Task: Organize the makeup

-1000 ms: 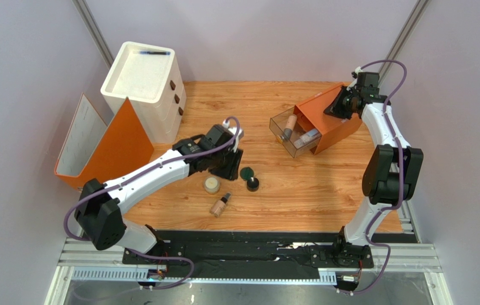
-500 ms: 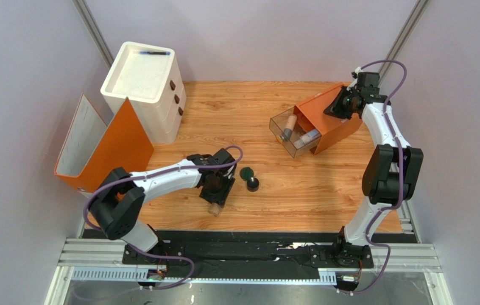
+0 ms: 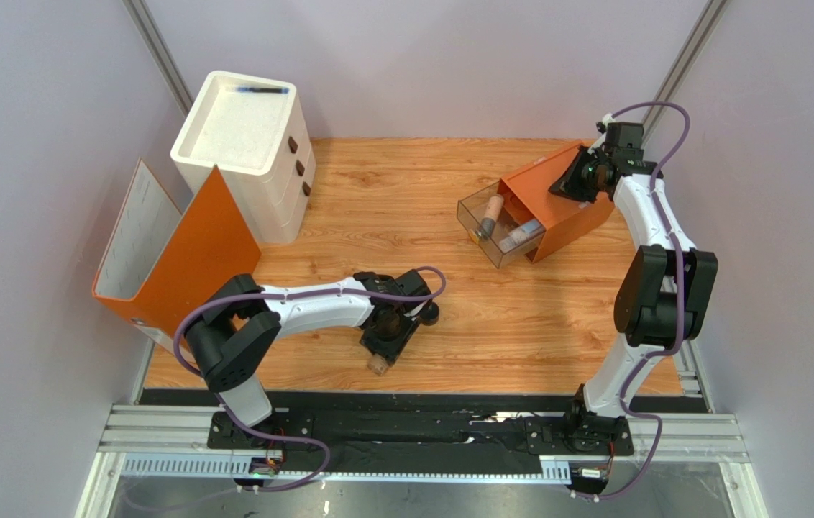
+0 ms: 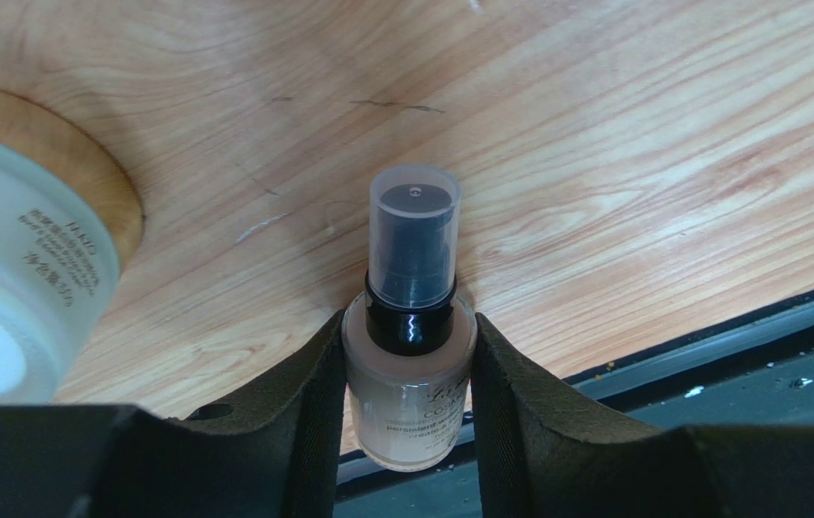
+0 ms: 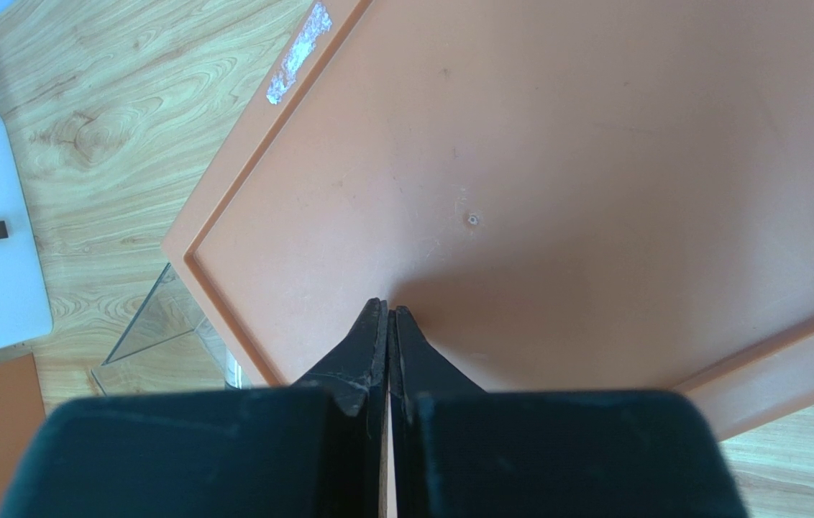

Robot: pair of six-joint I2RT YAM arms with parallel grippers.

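Observation:
My left gripper (image 3: 383, 343) is low over the table near its front edge, its jaws closed against both sides of a beige dark-capped tube (image 4: 411, 372) that is lifted just off the wood, cap pointing away. The tube's end shows below the gripper (image 3: 380, 364). A cream round jar (image 4: 12, 291) stands just left of it. A black round jar (image 3: 430, 314) sits right of the wrist. The clear drawer (image 3: 474, 205) of the orange box (image 3: 568, 221) holds another beige tube (image 3: 492, 210) and a clear tube (image 3: 523, 230). My right gripper (image 5: 390, 313) is shut, tips on the orange box top. The green discs are hidden.
A white drawer cabinet (image 3: 239, 135) stands at the back left, with an orange and white folder (image 3: 179, 254) leaning beside it. A black rail (image 3: 433, 416) runs along the table's near edge, just beyond the held tube.
My left arm has swung from mid-table toward the near edge and come down around the beige tube, covering the cream jar and green disc from above. The right arm has not moved.

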